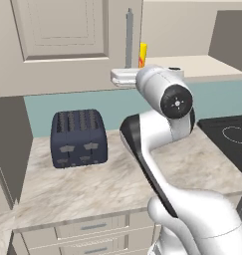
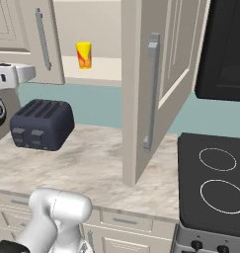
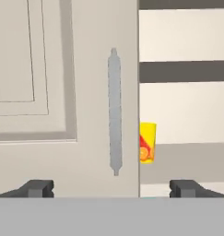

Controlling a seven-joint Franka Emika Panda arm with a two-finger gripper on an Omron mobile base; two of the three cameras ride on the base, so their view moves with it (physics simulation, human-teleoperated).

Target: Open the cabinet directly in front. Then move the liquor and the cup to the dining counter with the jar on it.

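1. Gripper [image 3: 111, 189]: jaws spread wide, nothing between them. In the hand view its two fingertips [image 3: 37, 188] sit at 7 and 5 o'clock, straddling the foot of the left door handle [image 3: 114, 113]. The hand is squared to that door, apparently lined up to take the bar.

2. Counter [image 1: 107, 184] with the toaster [image 1: 78, 138]: the toaster stands at 9 o'clock of the arm in the left base view, set back toward the wall. It lies below the cabinet, so it should not obstruct a door swing. The cooktop [image 2: 215, 183] sits at the right end of the counter.

3. Cabinet [image 1: 58, 45]: the right door [image 2: 161, 89] stands swung out, edge-on over the counter in the right base view. The left door [image 3: 62, 92] is closed or nearly so. Judged: the opening step is half done.

4. Cup [image 2: 84, 55]: upright on the shelf [image 2: 99, 66], just past the left door's free edge, at 3 o'clock of the handle in the hand view. The door edge partly covers it there.

5. Liquor: not made out; it may stand behind the closed door.

6. Room: the gap between the two doors is open and reaches the cup. Risk judged: the protruding right door limits sideways travel of the arm.
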